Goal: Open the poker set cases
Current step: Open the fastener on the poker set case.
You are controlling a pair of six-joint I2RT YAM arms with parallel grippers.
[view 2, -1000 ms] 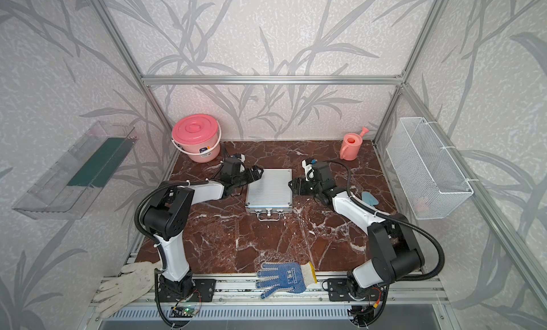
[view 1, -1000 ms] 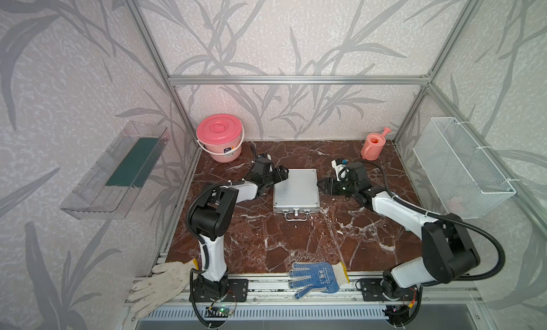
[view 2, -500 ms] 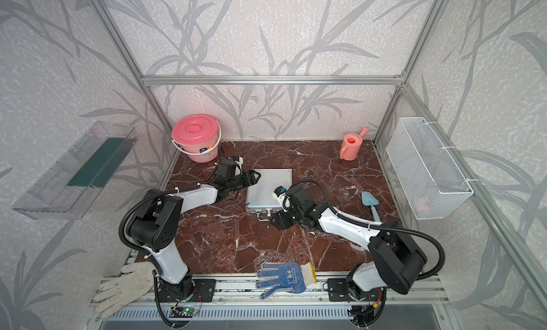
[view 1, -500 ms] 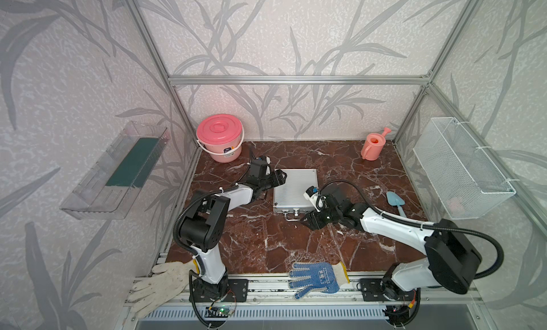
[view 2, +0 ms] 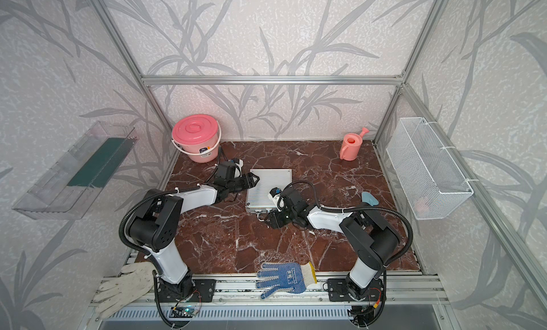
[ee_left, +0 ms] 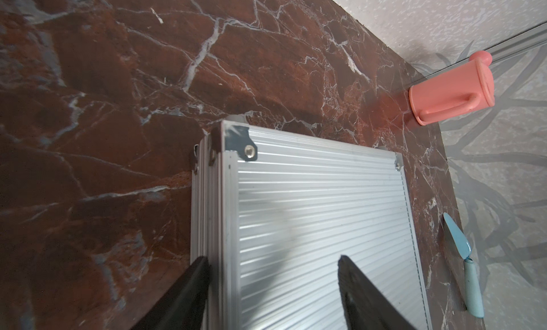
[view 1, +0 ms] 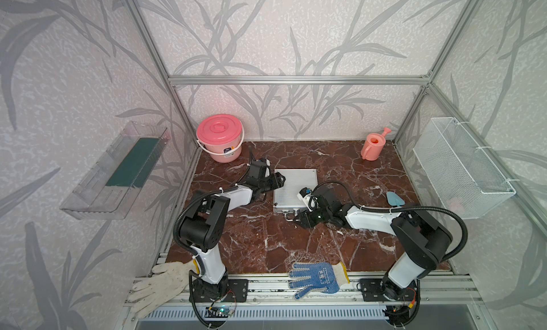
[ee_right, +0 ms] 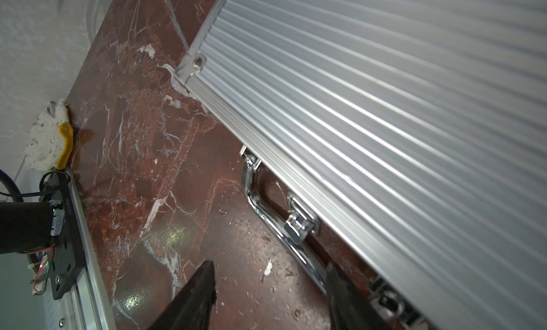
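The poker set case (view 1: 291,188) (view 2: 268,188), a flat silver ribbed box, lies shut on the marble floor with its chrome handle (ee_right: 251,189) at the near side. My left gripper (view 1: 280,179) (view 2: 255,179) (ee_left: 272,263) is open at the case's left edge. One of its fingers (ee_left: 198,272) is beside the side wall, and the other hovers over the lid. My right gripper (view 1: 297,219) (view 2: 268,219) (ee_right: 269,269) is open, low over the floor at the case's front. One of its fingers (ee_right: 336,279) is against the handle bar near a latch (ee_right: 302,222). Floor and a bit of the handle bar show between the right fingers.
A pink lidded bucket (view 1: 219,142) stands at the back left and a pink watering can (view 1: 373,146) at the back right. A blue trowel (view 1: 393,199) lies right of the case. A blue glove (view 1: 318,278) and a white glove (view 1: 159,285) lie on the front rail. A wire basket (view 1: 461,171) hangs on the right wall.
My right arm has swung from the case's right side round to its front by the handle. The left gripper stayed at the left edge and its jaws narrowed.
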